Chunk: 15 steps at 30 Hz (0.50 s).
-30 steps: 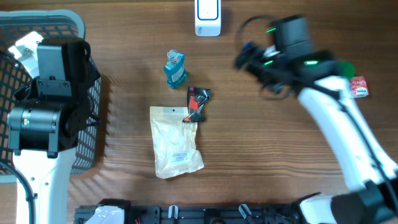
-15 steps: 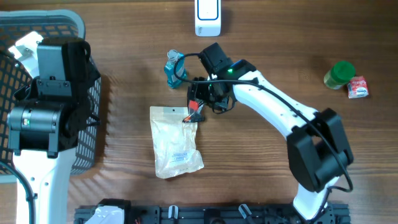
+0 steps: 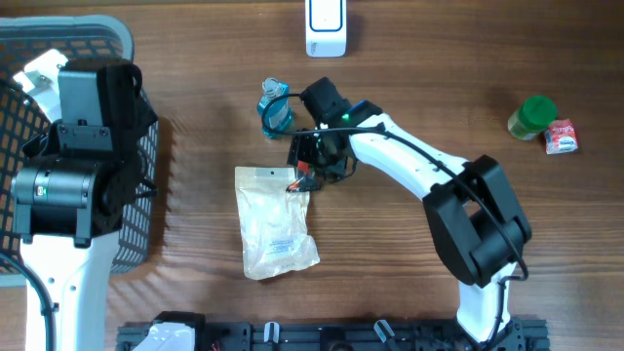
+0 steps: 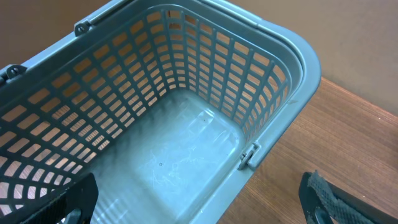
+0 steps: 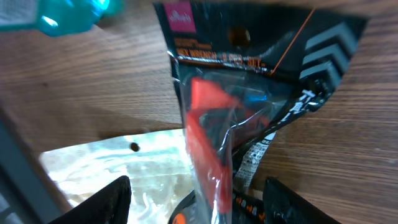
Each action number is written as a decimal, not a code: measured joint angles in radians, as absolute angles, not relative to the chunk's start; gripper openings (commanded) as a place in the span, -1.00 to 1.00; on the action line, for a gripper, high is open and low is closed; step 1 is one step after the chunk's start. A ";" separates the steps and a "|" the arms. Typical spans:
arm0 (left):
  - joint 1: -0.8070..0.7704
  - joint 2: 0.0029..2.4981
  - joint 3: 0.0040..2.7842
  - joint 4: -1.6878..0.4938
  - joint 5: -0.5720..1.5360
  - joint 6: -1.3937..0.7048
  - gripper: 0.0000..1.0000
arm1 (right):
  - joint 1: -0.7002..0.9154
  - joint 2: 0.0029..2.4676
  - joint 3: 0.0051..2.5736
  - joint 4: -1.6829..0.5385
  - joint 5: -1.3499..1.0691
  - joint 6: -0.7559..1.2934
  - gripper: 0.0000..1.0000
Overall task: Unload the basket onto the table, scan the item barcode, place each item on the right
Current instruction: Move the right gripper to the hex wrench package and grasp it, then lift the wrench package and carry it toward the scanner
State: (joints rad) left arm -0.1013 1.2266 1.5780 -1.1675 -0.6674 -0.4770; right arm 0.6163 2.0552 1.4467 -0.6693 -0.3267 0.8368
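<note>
The item is a black and red blister pack [image 5: 214, 118] lying flat on the wooden table, partly over a clear pouch [image 3: 276, 222]. In the overhead view only its lower red end [image 3: 303, 179] shows under my right gripper [image 3: 314, 156]. In the right wrist view my right gripper [image 5: 196, 202] straddles the pack, open, one finger [image 5: 109, 202] on each side and a gap on both sides. The white scanner [image 3: 326, 27] stands at the table's far edge. My left gripper [image 4: 199, 202] hangs open over the grey basket [image 4: 298, 59], holding nothing.
A teal bottle [image 3: 275, 109] stands just behind the right gripper and shows at the top left [image 5: 68, 12] of the right wrist view. A green jar [image 3: 532, 115] and a small red packet [image 3: 562, 136] sit at the far right. The basket [image 3: 93, 24] fills the left side.
My right arm has swung from the right side of the table to the blister pack and come down over it, its jaws narrowing. The left arm has not moved.
</note>
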 measured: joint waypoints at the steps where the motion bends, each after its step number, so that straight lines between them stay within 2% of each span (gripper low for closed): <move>1: -0.101 1.227 1.578 -1.168 -0.668 -0.477 1.00 | 0.618 2.061 1.447 -0.665 -0.329 0.837 0.27; 9: -0.101 1.227 1.578 -1.168 -0.668 -0.477 1.00 | 0.619 2.095 1.447 -0.614 -0.332 0.840 -0.15; 15: -0.101 1.227 1.578 -1.168 -0.667 -0.477 1.00 | 0.619 2.102 1.447 -0.596 -0.328 0.839 -0.60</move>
